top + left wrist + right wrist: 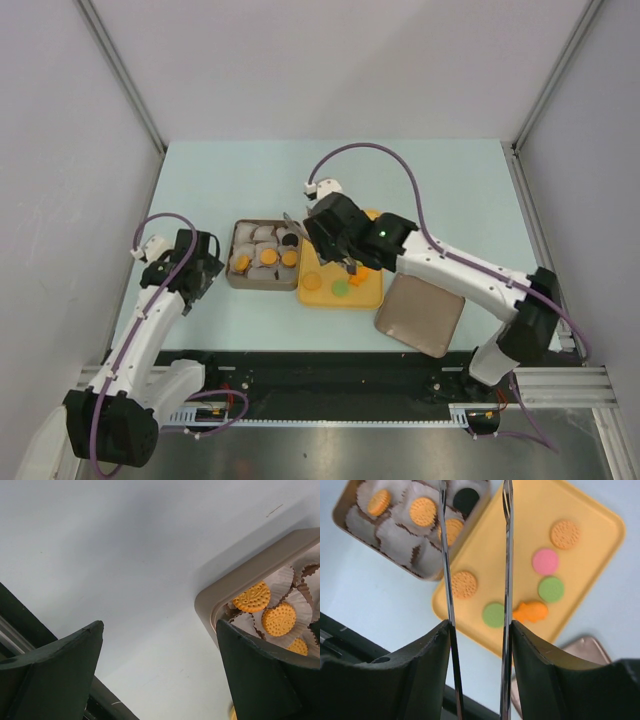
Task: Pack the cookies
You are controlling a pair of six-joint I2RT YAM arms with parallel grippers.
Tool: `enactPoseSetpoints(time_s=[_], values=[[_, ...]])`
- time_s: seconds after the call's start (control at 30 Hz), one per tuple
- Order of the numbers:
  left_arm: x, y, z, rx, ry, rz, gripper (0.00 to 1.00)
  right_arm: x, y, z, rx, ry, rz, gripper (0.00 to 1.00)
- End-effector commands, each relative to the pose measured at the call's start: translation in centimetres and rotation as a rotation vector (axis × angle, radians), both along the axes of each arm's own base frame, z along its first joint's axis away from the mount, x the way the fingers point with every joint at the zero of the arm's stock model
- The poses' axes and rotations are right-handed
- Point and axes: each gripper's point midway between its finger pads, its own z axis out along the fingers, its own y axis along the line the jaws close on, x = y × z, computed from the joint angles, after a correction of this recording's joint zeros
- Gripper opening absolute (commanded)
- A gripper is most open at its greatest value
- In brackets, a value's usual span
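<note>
Cookies lie on a yellow tray [590,560]: two orange discs [464,584], two green [493,614], one pink [545,561] and an orange fish-shaped piece [530,611]. More orange cookies [422,511] and a black one [466,500] sit in white paper cups in a tan tin [232,262]. My right gripper [477,627] is shut on metal tongs [506,555]. It hovers over the tray's left part, and the tong tips run out of the wrist view. My left gripper [159,630] is open and empty, just left of the tin [235,580].
The tin's tan lid [420,315] lies right of the tray, near the front edge. Grey walls enclose the pale blue table on three sides. A black rail runs along the near edge.
</note>
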Motion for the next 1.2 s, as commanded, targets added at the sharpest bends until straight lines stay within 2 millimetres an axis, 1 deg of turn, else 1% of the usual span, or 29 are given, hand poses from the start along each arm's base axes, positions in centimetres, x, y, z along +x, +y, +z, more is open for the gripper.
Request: enactPoseSetpoints(time_s=[0.0, 0.07, 0.1, 0.2, 0.23, 0.3, 0.47, 0.6, 0.73, 0.9, 1.17], values=[[0.6, -0.6, -0.5, -0.021, 0.004, -0.036, 0.99, -2.6, -4.1, -1.4, -0.124, 0.014, -0.059, 0.53], [0.8, -0.8, -0.6, -0.026, 0.007, -0.042, 0.99, -4.0, -4.9, -2.3, -0.174, 0.024, -0.051, 0.53], [0.8, -0.8, -0.7, -0.027, 0.012, -0.046, 0.99, -4.4, -5.1, -2.4, -0.167, 0.031, -0.056, 0.53], [0.9, -0.9, -0.8, -0.029, 0.015, -0.052, 0.99, -5.5, -6.0, -3.2, -0.188, 0.057, -0.064, 0.53], [0.9, -0.9, -0.8, -0.03, 0.016, -0.054, 0.99, -5.8, -6.2, -3.1, -0.179, 0.061, -0.063, 0.53], [0.9, -1.0, -0.8, -0.03, 0.018, -0.059, 0.99, -6.4, -6.5, -3.6, -0.182, 0.08, -0.058, 0.53], [1.0, -1.1, -1.0, -0.034, 0.023, -0.067, 0.99, -7.9, -6.2, -4.5, -0.189, 0.108, -0.023, 0.53], [1.0, -1.2, -1.1, -0.037, 0.023, -0.072, 0.99, -9.1, -4.8, -4.9, -0.176, 0.12, 0.031, 0.53], [0.9, -1.2, -1.1, -0.036, 0.025, -0.076, 0.99, -9.6, -4.0, -5.3, -0.17, 0.13, 0.054, 0.53], [1.0, -1.3, -1.2, -0.039, 0.018, -0.082, 0.99, -9.8, -3.3, -6.6, -0.2, 0.139, 0.079, 0.54], [1.0, -1.3, -1.3, -0.04, 0.016, -0.091, 0.98, -9.6, -2.9, -8.5, -0.239, 0.149, 0.093, 0.53]])
